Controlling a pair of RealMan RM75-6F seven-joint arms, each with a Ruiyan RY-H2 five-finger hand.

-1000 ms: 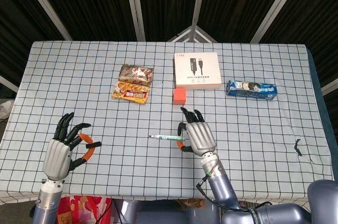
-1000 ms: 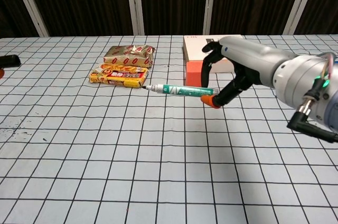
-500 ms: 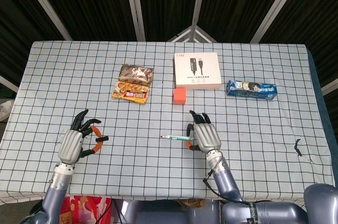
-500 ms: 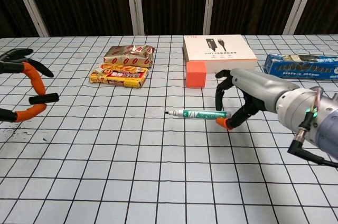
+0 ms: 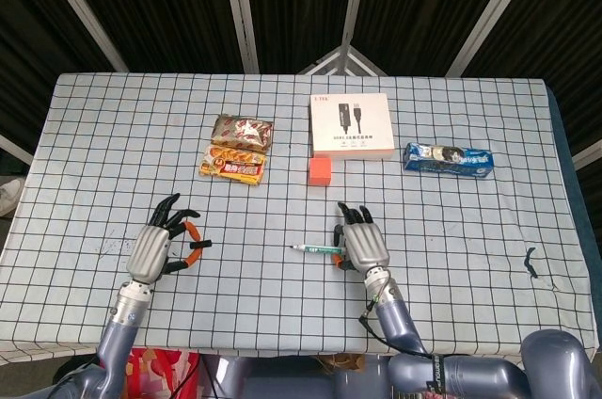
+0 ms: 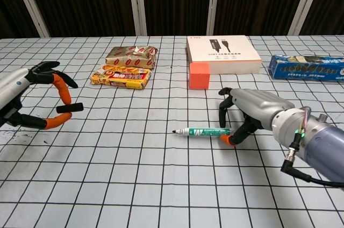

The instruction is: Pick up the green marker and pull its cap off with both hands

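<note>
The green marker (image 6: 201,131) (image 5: 315,249) lies level just at the checked tablecloth, its uncapped tip pointing towards the robot's left. My right hand (image 6: 248,114) (image 5: 362,244) pinches its rear end between thumb and fingers, low over the cloth. I cannot tell whether the marker rests on the cloth. The marker's black cap (image 6: 70,108) (image 5: 200,246) is off and sits between the orange-tipped fingers of my left hand (image 6: 32,99) (image 5: 158,248), which hovers near the table's left front.
Two snack packs (image 5: 237,145) lie at the back left. A white cable box (image 5: 351,124) and an orange block (image 5: 320,170) sit at the back centre. A blue biscuit pack (image 5: 449,157) is at the back right.
Both hands have sunk towards the table. My right hand brought the uncapped marker down to the cloth. My left hand, carrying the cap, moved right and came into the chest view.
</note>
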